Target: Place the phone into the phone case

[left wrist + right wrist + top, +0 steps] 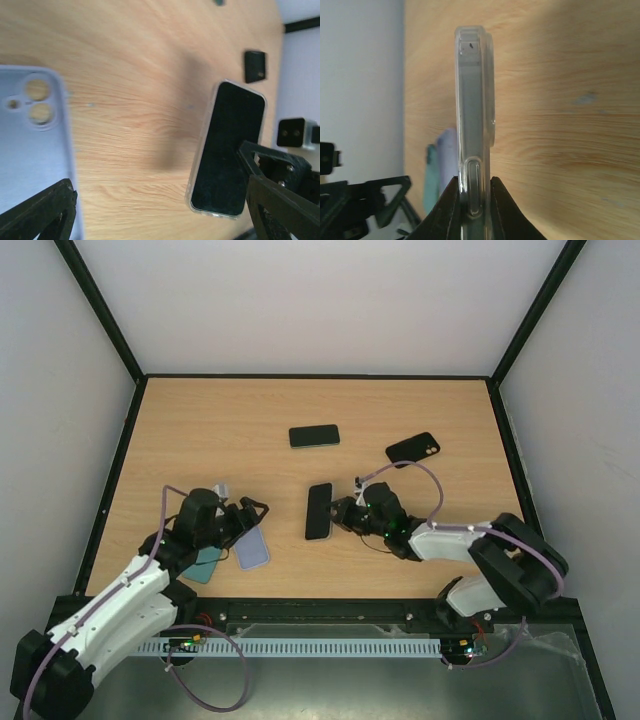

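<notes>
A black-screened phone (319, 510) with a clear case round its edge is held up above mid-table. My right gripper (341, 512) is shut on its right long side. The right wrist view shows the phone (474, 110) edge-on, its clear side clamped between my right gripper's (474, 200) fingers. The left wrist view shows the phone (227, 150) flat with its screen up. A lavender phone case (252, 548) lies empty, camera hole showing (30, 145). My left gripper (245, 515) is open and empty above the wood between the case and the phone (156, 167).
A teal case (205, 565) lies beside the lavender one. A dark phone (314, 435) lies further back at the centre. A black case (412, 449) lies at the back right, also in the left wrist view (255, 66). Black frame rails (120, 455) edge the table.
</notes>
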You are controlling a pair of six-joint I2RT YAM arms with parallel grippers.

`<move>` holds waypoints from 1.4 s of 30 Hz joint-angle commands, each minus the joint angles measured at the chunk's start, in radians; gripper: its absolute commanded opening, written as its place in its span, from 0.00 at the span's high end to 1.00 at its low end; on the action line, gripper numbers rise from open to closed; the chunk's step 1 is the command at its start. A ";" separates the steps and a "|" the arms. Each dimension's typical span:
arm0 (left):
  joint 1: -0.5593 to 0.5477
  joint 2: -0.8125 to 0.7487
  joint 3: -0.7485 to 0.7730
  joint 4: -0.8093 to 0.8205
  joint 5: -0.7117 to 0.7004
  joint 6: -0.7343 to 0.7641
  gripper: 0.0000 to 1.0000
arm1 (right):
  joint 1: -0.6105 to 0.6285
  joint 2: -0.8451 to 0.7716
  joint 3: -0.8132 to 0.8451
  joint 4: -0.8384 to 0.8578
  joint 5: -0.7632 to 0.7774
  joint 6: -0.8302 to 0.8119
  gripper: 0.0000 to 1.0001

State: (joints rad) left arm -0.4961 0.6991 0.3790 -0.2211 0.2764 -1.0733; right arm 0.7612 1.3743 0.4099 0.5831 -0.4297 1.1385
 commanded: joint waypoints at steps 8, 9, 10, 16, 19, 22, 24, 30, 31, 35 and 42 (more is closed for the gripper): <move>0.028 0.096 0.010 -0.113 -0.112 0.022 0.04 | -0.011 0.172 0.002 0.064 -0.045 -0.028 0.87; 0.029 0.102 0.007 -0.108 -0.110 0.024 0.05 | -0.013 0.177 0.003 0.050 -0.039 -0.034 0.86; 0.028 0.110 0.005 -0.098 -0.110 0.023 0.04 | -0.015 0.181 0.005 0.033 -0.032 -0.039 0.85; 0.027 0.162 -0.013 -0.029 -0.081 0.020 0.04 | -0.028 0.172 0.015 -0.070 0.030 -0.080 0.73; 0.027 0.189 -0.031 0.020 -0.063 0.013 0.05 | -0.029 0.157 0.035 -0.144 0.059 -0.101 0.68; 0.025 0.223 -0.036 0.056 -0.060 0.012 0.05 | -0.029 0.121 0.058 -0.215 0.101 -0.122 0.59; 0.024 0.245 -0.044 0.083 -0.059 0.004 0.05 | -0.029 0.094 0.073 -0.274 0.153 -0.135 0.53; 0.010 0.325 -0.059 0.165 -0.050 -0.016 0.05 | -0.034 -0.006 0.089 -0.400 0.279 -0.172 0.32; 0.006 0.341 -0.061 0.184 -0.043 -0.017 0.05 | -0.034 -0.022 0.095 -0.422 0.300 -0.181 0.30; -0.013 0.422 -0.065 0.270 -0.015 -0.042 0.05 | -0.035 -0.077 0.147 -0.527 0.375 -0.211 0.20; -0.108 0.550 -0.011 0.367 -0.036 -0.099 0.06 | -0.033 -0.180 0.169 -0.571 0.384 -0.224 0.13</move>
State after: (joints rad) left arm -0.5571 1.1828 0.3519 0.1322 0.2420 -1.1267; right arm 0.7322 1.2507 0.5655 0.0780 -0.0959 0.9375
